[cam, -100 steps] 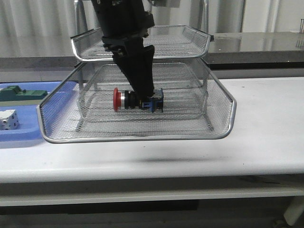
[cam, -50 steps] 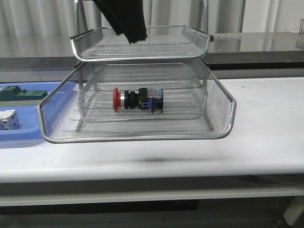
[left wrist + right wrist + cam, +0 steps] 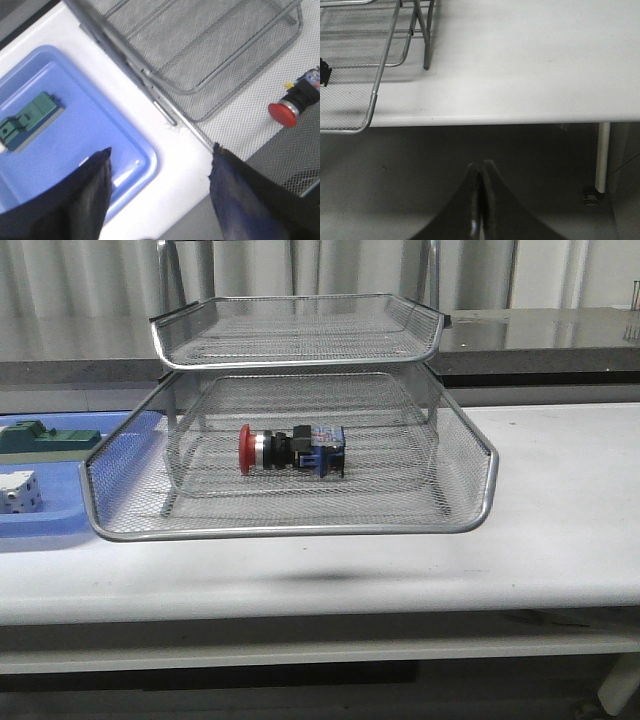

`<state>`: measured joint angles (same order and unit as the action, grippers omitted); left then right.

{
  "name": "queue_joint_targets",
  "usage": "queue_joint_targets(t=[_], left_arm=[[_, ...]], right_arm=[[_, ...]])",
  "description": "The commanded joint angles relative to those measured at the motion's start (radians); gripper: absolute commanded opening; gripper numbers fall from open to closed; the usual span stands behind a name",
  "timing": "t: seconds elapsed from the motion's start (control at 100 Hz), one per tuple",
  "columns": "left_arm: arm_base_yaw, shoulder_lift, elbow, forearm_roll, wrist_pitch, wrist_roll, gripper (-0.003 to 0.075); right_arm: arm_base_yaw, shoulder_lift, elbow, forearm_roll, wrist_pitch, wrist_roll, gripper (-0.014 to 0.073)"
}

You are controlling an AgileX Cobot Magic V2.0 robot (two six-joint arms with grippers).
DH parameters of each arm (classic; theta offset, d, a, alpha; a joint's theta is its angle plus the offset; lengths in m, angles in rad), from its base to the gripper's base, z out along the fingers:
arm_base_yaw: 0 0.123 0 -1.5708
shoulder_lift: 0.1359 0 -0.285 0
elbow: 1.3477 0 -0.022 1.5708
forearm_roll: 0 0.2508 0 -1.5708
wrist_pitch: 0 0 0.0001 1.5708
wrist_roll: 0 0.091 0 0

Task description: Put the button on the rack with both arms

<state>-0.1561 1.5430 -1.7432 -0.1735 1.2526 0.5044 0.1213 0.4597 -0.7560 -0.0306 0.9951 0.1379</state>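
The button [image 3: 290, 451] lies on its side in the pulled-out middle tray of the wire-mesh rack [image 3: 470, 515], red head to the left, blue block to the right. Nothing holds it. In the left wrist view its red head [image 3: 285, 111] shows on the mesh, well away from my left gripper [image 3: 160, 157], which is open and empty above the table edge between the blue tray and the rack. My right gripper [image 3: 480, 170] is shut with nothing in it, off the table's front edge, beside the rack's corner [image 3: 372, 100]. Neither arm appears in the front view.
A flat blue tray [image 3: 60, 525] sits left of the rack, holding a green block [image 3: 45, 436] and a white cube-like part [image 3: 18, 492]. The same tray [image 3: 135, 165] and green block [image 3: 30, 120] show in the left wrist view. A table leg [image 3: 602, 155] stands at the right.
The black arm that stood over the button in the middle tray has lifted up and out of the front view. The button stays where it lay.
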Motion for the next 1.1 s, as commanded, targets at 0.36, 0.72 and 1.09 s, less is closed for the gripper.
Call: queue_joint_targets(t=[0.36,0.72,1.09], left_arm=[[0.157,-0.453,0.534,-0.089,-0.497,-0.015,0.0407],[0.157,-0.815,1.034,-0.163,-0.897,-0.015,0.0407],[0.157,-1.163,1.357,-0.260,-1.100,-0.015,0.0407]], right_arm=[[-0.006,0.006,-0.031,-0.013,-0.062,-0.005,-0.0069],[-0.006,0.006,-0.031,-0.013,-0.062,-0.005,-0.0069],[-0.006,0.006,-0.031,-0.013,-0.062,-0.005,-0.0069]])
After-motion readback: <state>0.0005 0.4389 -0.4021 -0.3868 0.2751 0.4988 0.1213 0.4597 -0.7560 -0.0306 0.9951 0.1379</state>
